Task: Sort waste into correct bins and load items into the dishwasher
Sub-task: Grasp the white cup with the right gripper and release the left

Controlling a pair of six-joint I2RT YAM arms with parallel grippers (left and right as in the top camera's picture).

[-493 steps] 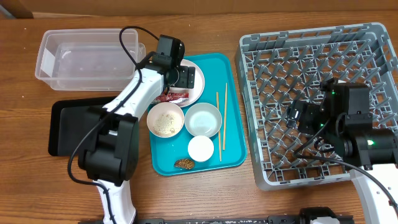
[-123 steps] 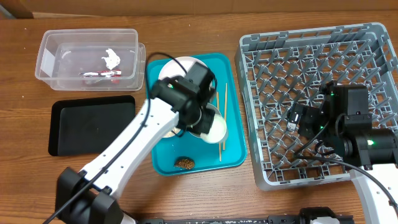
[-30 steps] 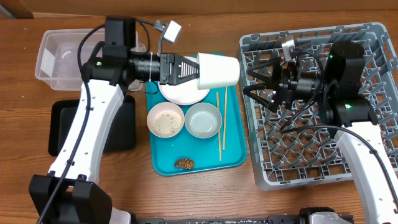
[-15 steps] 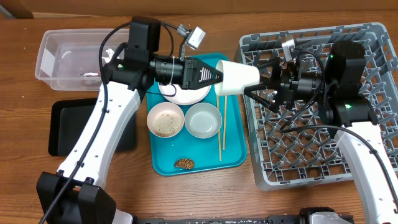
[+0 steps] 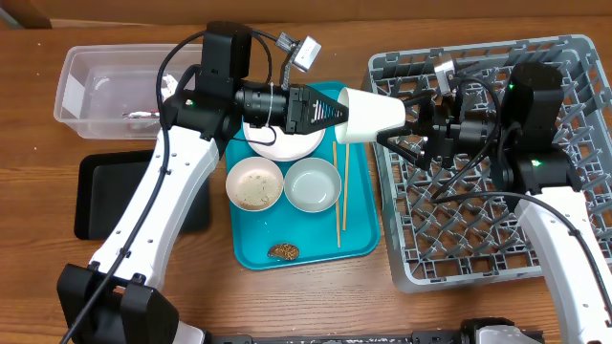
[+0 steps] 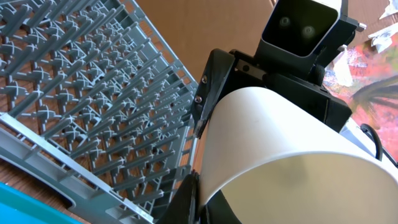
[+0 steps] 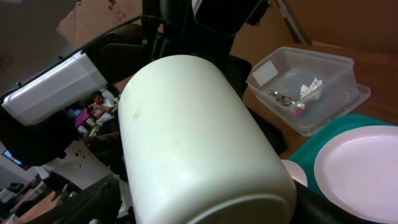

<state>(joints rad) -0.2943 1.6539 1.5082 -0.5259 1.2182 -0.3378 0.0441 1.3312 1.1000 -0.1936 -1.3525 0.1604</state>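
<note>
Wooden tabletop lies under a handover in mid-air. The white cup hangs on its side just off the dish rack's left wall, above the gap between the rack and the teal tray.

Your left claw is clamped on the cup's end farthest from the rack. Your right claw reaches out over the rack's left wall, its jaws spread wide on either side of the cup's rack-side end. Whether its pads touch the cup yet, you cannot tell.

So the step looks like passing the cup across for loading. Next, you would close the right claw squarely on the cup, and only then let the left one release. Let go too soon and the smooth cup could drop.

Left of the rack on the tray wait the plate, two bowls, the chopsticks and the brown lump. Farther from the rack sit the clear tub and black tray.
</note>
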